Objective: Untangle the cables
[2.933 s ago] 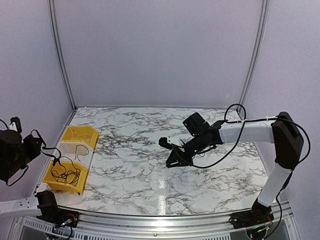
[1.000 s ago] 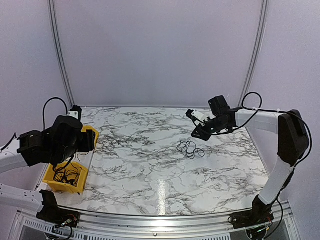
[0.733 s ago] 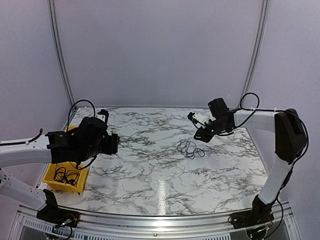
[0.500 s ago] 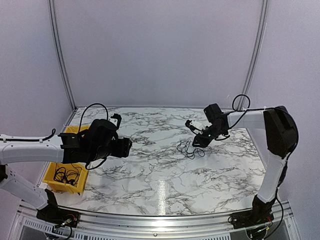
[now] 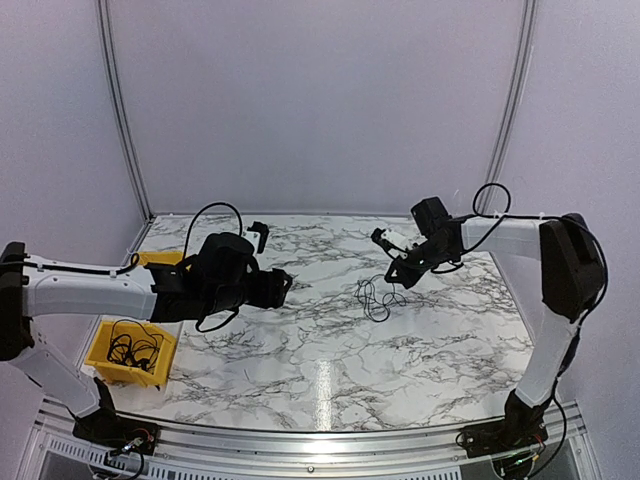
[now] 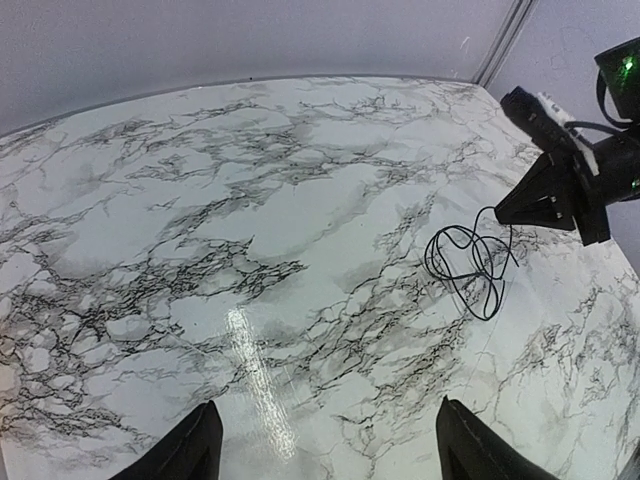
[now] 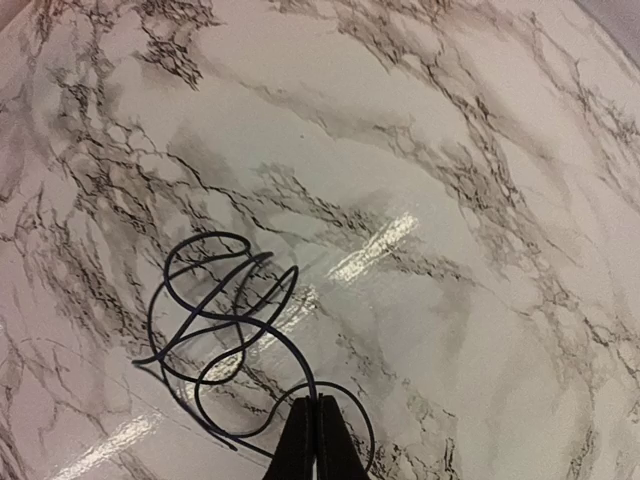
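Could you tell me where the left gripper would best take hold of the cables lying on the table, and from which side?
Probably the outer loop of the cables on the side away from the right gripper, which is shut on a strand. Bring the open left gripper down from its own side: that loop lies flat, clear of the crossings.

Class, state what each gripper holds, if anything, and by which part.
The right gripper pinches a single strand at the edge of the cables; the left gripper, open, holds nothing.
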`<state>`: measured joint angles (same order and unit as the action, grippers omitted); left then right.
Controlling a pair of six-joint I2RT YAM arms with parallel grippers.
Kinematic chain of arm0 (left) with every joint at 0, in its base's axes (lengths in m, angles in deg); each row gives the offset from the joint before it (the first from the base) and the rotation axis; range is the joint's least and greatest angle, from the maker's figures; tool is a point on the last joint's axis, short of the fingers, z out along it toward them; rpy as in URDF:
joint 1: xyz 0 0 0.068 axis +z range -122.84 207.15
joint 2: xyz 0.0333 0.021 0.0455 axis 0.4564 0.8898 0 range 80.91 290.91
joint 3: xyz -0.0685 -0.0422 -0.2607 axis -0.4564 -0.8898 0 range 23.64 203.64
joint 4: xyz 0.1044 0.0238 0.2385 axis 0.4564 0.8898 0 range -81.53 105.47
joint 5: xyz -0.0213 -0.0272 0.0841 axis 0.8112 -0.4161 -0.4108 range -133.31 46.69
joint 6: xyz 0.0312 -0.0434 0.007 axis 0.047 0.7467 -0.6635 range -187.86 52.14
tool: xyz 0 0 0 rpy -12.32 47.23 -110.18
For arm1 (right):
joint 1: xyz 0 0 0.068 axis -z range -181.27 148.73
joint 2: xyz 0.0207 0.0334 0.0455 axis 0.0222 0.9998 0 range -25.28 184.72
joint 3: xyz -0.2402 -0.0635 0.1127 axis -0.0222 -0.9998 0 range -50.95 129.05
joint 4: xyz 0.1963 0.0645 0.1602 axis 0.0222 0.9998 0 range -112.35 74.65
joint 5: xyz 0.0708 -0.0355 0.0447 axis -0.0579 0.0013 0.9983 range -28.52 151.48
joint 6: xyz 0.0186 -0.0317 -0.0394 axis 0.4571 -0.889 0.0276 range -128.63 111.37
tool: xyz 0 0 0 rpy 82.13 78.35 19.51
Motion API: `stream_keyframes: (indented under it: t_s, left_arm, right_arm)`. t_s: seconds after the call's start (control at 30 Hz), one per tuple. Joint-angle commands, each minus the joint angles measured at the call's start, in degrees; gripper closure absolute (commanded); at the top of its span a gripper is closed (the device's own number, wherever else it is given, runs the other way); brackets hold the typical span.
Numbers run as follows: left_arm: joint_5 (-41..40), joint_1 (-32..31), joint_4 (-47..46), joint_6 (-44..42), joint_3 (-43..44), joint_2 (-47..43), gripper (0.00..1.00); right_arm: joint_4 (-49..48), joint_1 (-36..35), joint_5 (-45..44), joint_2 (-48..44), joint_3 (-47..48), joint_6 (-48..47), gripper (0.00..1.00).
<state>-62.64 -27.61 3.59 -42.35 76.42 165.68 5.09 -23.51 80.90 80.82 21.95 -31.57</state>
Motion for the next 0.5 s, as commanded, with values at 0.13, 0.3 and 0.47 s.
stream_keyframes:
  t_s: [0.13,0.3,0.47]
  left_arm:
    - [5.26,-1.10,-5.88,-3.88,6.96,4.50,0.22]
    - [8.22,-3.45,-5.72,-8.48,10.75,5.89,0.22]
    - [7.91,-3.64,-5.99,-7.49,12.31,8.28,0.21]
  right_arm:
    - [6.22,-9.28,5.75,-11.69,2.84,-4.28,1.00]
    - [11.74,-14.36,9.30,-10.63,10.06,-3.74,1.00]
    - [14.58,-17.14,13.27,-9.55,15.28,-2.53,1.00]
